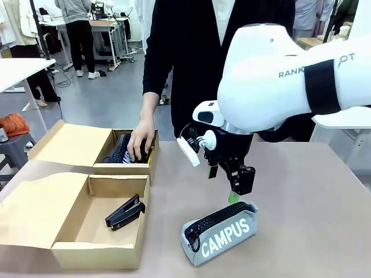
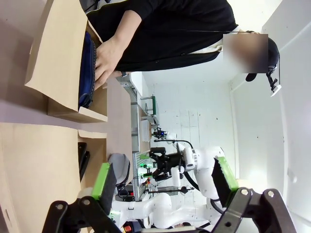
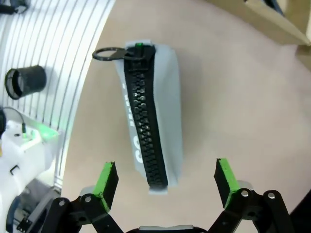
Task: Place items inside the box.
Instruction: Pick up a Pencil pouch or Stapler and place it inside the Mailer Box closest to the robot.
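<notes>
Grey zip pouch (image 1: 220, 231) lettered CAMPUS lies flat on the table (image 1: 307, 220).

Front view: my right gripper (image 1: 233, 190) hangs directly above the pouch. Its green pad tip is well above the pouch's top edge; they do not touch. To that gripper's left, the near box (image 1: 87, 255) stands open with the black stapler (image 1: 124, 213) on its floor. Beyond it, a far box (image 1: 69, 145) holds the navy pouch (image 1: 120, 150), with a person's hand (image 1: 141, 142) resting on it.

Left wrist view: my left gripper (image 2: 164, 179) has its jaws wide apart, with nothing between the pads. Ahead of the fingers sits the far box (image 2: 53, 53), the person's hand (image 2: 109, 58) on the navy pouch (image 2: 87, 68). The stapler (image 2: 82, 160) is closer to the fingers, in the near box (image 2: 95, 150).

Right wrist view: my right gripper (image 3: 165, 177) is spread wide and empty. The grey pouch (image 3: 167, 107) lies zip-up and runs lengthwise away from the fingers. Its near end lies well below the two pads, apart from both. Its pull ring (image 3: 109, 53) is at the far end.
</notes>
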Controlling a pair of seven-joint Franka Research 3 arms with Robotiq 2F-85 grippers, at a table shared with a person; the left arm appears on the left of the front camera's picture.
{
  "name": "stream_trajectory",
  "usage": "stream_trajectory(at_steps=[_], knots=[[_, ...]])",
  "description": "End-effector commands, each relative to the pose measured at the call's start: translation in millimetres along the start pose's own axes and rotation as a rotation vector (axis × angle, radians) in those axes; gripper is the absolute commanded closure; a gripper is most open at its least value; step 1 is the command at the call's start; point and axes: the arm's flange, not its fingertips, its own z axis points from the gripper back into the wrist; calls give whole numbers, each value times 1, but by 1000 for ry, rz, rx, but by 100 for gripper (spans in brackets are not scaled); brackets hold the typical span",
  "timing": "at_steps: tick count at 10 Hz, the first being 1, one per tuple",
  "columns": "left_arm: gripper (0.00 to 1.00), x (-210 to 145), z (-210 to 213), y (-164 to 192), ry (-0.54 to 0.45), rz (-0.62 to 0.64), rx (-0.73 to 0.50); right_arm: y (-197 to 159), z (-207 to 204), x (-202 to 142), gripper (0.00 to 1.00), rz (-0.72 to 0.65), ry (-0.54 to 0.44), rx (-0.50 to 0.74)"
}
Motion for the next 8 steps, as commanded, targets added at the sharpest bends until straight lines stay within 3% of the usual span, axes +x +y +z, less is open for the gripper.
stream_trajectory(at_steps=[1, 6, 8], knots=[[0, -2, 1, -1, 2, -18, -13, -22, -37, 4, 0, 6, 42, 101], [0, -2, 1, -1, 2, -18, -13, -23, -110, 18, 0, 21, 71, 312], [0, -2, 1, -1, 2, -18, -13, -20, -110, 13, 0, -14, 77, 298]])
